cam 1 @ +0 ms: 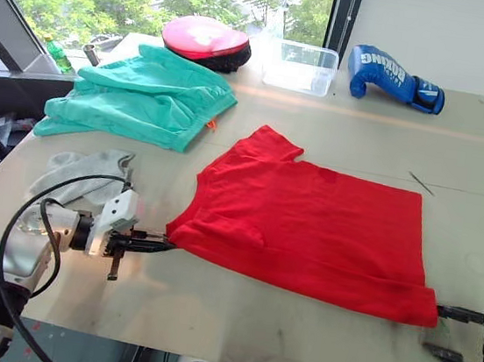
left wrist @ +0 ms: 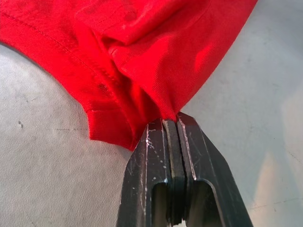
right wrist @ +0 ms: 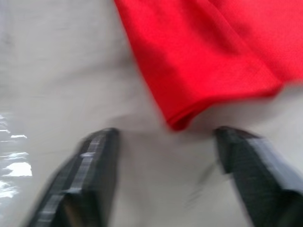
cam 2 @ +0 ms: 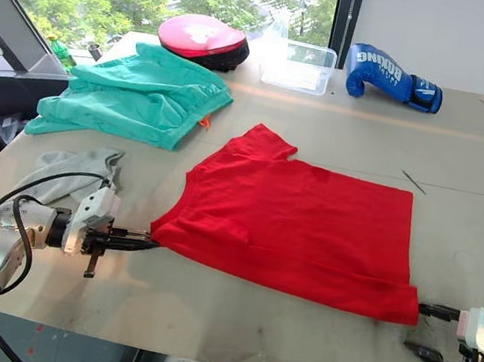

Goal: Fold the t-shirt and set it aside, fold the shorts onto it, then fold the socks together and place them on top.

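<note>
I count one t-shirt [cam 1: 307, 229] mid-table, long axis left-right, neck end toward my left gripper [left wrist: 171, 124], which pinches its edge; right gripper [right wrist: 165, 137] spread beside the hem corner.

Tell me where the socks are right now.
The socks lie on the table's left side, just beyond the left hand, between the green shorts and the near edge.

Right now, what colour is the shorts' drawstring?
Orange; a small bit pokes out at the edge of the teal-green shorts, best seen in the left eye view.
</note>
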{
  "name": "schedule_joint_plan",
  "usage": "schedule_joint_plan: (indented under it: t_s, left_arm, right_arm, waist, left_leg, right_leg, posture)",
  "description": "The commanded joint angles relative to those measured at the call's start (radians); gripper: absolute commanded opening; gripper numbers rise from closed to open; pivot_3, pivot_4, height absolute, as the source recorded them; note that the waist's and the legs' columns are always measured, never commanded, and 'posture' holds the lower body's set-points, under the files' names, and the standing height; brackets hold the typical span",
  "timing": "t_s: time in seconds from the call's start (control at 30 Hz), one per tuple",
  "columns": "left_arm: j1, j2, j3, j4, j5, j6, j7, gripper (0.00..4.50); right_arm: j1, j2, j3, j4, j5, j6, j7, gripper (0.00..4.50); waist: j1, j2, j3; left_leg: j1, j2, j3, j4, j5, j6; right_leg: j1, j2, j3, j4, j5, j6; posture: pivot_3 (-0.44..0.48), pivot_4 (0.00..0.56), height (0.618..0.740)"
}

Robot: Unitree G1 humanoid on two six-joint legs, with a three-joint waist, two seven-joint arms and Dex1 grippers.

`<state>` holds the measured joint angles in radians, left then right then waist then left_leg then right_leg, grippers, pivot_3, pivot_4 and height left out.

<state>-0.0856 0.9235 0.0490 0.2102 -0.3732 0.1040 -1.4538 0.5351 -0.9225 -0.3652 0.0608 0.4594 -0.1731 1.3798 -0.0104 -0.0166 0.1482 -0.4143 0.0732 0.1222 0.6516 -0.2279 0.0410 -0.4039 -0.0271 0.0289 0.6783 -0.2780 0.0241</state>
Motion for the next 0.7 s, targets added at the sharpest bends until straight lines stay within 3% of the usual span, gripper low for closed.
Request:
schedule_joint_plan:
  t_s: [0.03,0.13,0.23,0.37,0.53,0.7]
  left_arm:
    - [0.032,0.039,-0.017,-0.018,0.001,0.042,-0.057,0.56]
    - [0.046,0.072,-0.031,-0.024,0.007,0.061,-0.100,1.63]
    - [0.057,0.106,-0.035,-0.013,0.017,0.062,-0.132,3.00]
    - [-0.015,0.099,0.011,0.056,-0.012,0.053,-0.130,4.48]
    - [-0.200,0.101,0.044,0.134,-0.070,0.131,-0.154,4.48]
    - [-0.492,-0.026,0.003,0.235,-0.007,0.109,-0.029,4.48]
  right_arm:
    - [0.048,-0.017,-0.058,-0.062,0.065,0.146,-0.008,4.50]
    - [0.031,0.000,-0.091,-0.064,0.104,0.174,0.001,4.50]
    - [-0.033,0.022,-0.112,-0.070,0.137,0.216,-0.043,4.50]
    - [-0.146,0.039,-0.131,-0.087,0.183,0.320,-0.135,4.50]
    - [-0.281,0.011,-0.102,-0.084,0.168,0.440,-0.222,4.50]
    - [-0.485,-0.005,-0.021,-0.005,0.113,0.529,-0.293,4.50]
  waist:
    - [-0.003,-0.001,-0.001]
    - [-0.005,0.000,-0.001]
    - [-0.007,0.002,-0.002]
    - [-0.005,0.005,-0.004]
    - [0.006,0.002,-0.002]
    - [0.015,-0.001,-0.001]
  left_leg:
    - [0.000,0.000,0.000,0.000,0.000,0.000]
    - [0.000,0.000,0.000,0.000,0.000,0.000]
    - [0.000,0.000,0.000,0.000,0.000,0.000]
    - [0.001,0.000,0.001,0.000,0.000,0.000]
    - [-0.002,0.000,0.000,0.001,0.000,0.000]
    - [-0.003,-0.003,0.002,0.002,0.000,0.001]
  right_leg:
    - [0.000,0.000,0.000,0.000,0.000,0.000]
    - [0.000,0.000,0.001,0.000,0.000,0.000]
    - [0.000,-0.001,0.001,0.000,0.000,0.000]
    - [0.000,-0.001,0.001,0.000,0.000,0.000]
    - [-0.001,-0.001,-0.003,0.000,0.000,-0.001]
    - [0.000,0.002,-0.007,0.000,0.002,0.004]
  posture:
    - [0.000,0.150,0.735]
    - [0.000,0.150,0.735]
    - [0.000,0.150,0.735]
    - [0.000,0.150,0.735]
    - [0.000,0.150,0.735]
    - [0.000,0.150,0.735]
